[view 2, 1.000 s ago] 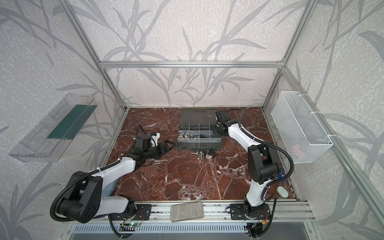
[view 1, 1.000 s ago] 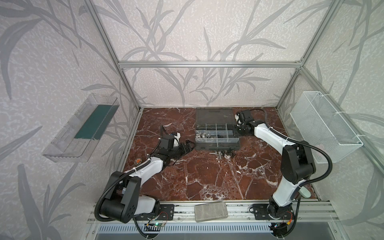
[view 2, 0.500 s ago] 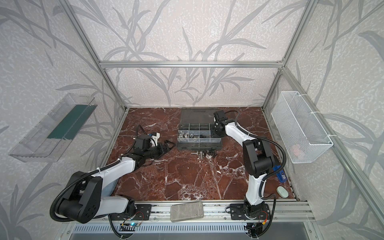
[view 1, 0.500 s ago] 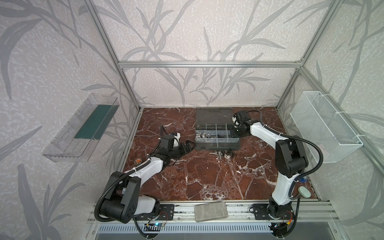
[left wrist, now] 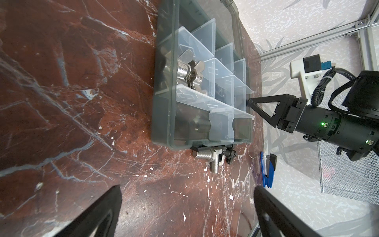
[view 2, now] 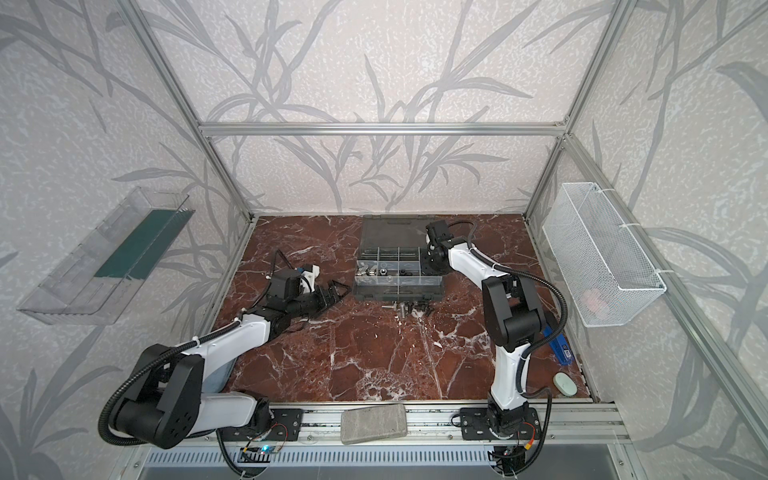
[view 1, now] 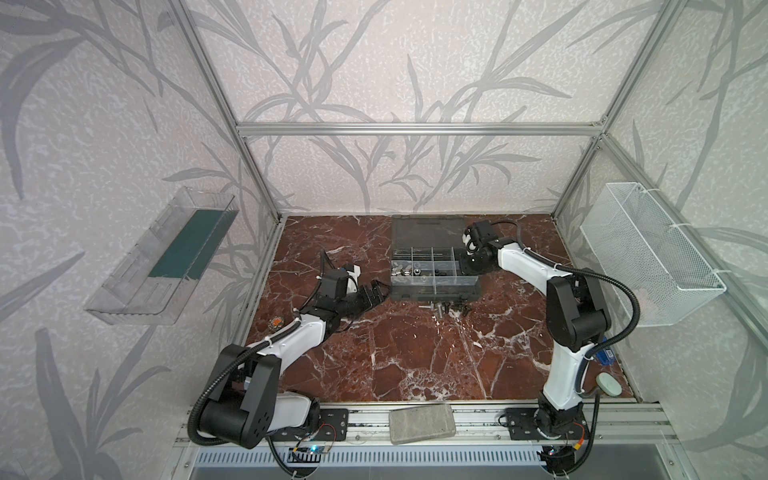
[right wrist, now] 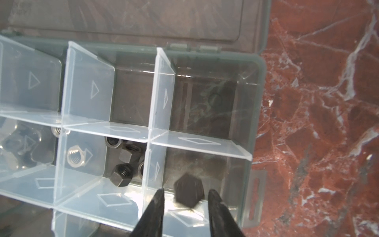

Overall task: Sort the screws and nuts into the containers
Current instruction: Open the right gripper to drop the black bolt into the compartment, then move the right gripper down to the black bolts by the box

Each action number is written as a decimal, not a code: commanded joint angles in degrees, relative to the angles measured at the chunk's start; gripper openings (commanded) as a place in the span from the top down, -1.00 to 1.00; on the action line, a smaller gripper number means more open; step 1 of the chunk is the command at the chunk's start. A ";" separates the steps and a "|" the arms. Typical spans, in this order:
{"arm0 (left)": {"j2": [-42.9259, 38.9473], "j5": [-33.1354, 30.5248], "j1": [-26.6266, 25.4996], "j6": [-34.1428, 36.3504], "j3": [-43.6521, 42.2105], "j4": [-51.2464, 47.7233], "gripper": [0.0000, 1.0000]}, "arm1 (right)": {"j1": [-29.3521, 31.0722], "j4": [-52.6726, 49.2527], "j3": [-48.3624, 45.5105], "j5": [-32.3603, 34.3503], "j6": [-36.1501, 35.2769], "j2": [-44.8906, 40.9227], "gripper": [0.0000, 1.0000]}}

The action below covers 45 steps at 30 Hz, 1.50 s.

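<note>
Red marble worktop (right wrist: 317,102) runs under both my arms. My right end effector (right wrist: 185,191) hangs over the end of a grey organizer case (right wrist: 258,98) nearest my right arm. Its fingers are partly open and grip nothing. A black bolt (right wrist: 189,189) lies in the compartment (right wrist: 201,143) right below the tips, between them, with a gap on either side. One compartment over, toward my left arm, sit black nuts (right wrist: 123,162), and past those a silver nut (right wrist: 75,158). Beyond the tips, the case's lid (right wrist: 143,18) lies folded back flat.

My left end effector (left wrist: 187,187) is spread wide and empty over bare marble, just short of the case. Ahead of it, silver bolts (left wrist: 205,157) and short black bolts (left wrist: 228,157) lie loose on the worktop against the case's front edge. Farther on, wing nuts (left wrist: 188,71) are piled in a compartment.
</note>
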 commanded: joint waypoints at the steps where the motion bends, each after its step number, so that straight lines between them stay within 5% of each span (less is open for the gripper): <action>1: -1.61 -0.62 -0.05 0.47 0.16 -0.28 -0.96 | -0.16 -1.58 1.58 -0.60 -0.60 -1.54 0.12; 21: -1.26 -0.27 -0.05 0.39 0.60 -0.02 -0.96 | 2.28 0.08 -25.46 -1.45 3.43 -29.19 -0.02; 45: -1.35 -0.61 -0.05 0.65 0.21 -0.23 -0.96 | 6.79 10.19 -34.32 2.92 15.71 -22.51 -0.01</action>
